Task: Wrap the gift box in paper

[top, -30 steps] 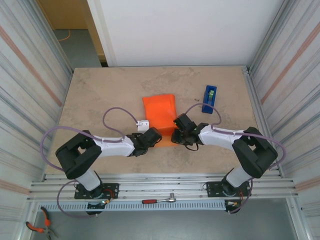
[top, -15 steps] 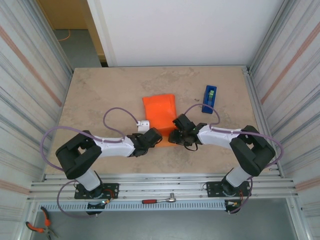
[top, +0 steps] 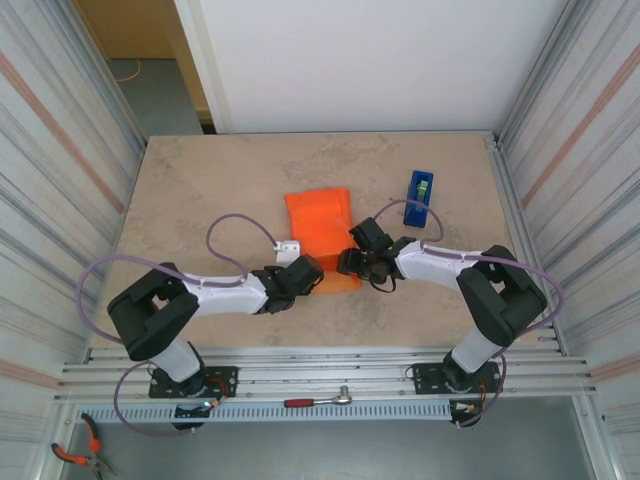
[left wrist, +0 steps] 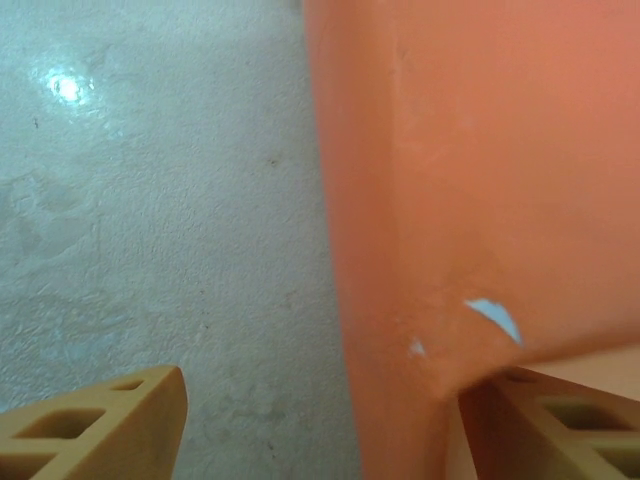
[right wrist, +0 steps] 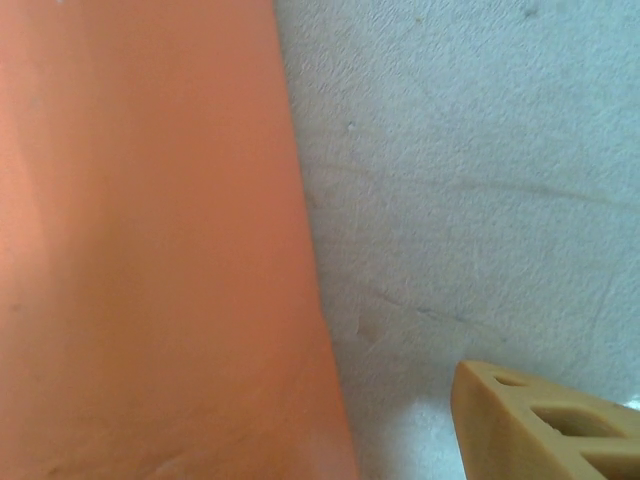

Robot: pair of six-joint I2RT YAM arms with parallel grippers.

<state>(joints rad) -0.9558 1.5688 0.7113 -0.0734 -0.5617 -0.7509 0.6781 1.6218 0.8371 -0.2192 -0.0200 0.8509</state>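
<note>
From the overhead camera I see the plain bright orange thin paper sheet [top: 320, 225] folded into a puffy bundle on the beige stone-patterned surface [top: 200, 180]. Its near end lies between the left jaws and the right jaws, which flank it closely from either side, and the rest of the bundle runs away beyond both. A narrow blue tape dispenser [top: 419, 197] stands beyond the right jaws and out to their right, well apart from the paper. On the left wrist camera the left jaws are released: the tan fingers [left wrist: 100, 425] sit wide apart at the bottom corners, with bare surface ahead of the left-hand one. A folded corner of the paper comes down between them, close against the right-hand finger and covering part of it, and two small pale flecks show near that corner. On the right wrist camera I read the right jaws as released too: one tan finger [right wrist: 545, 425] sits far out at the lower right with bare surface ahead, and the paper's straight edge lies to its left, apart from it.
</note>
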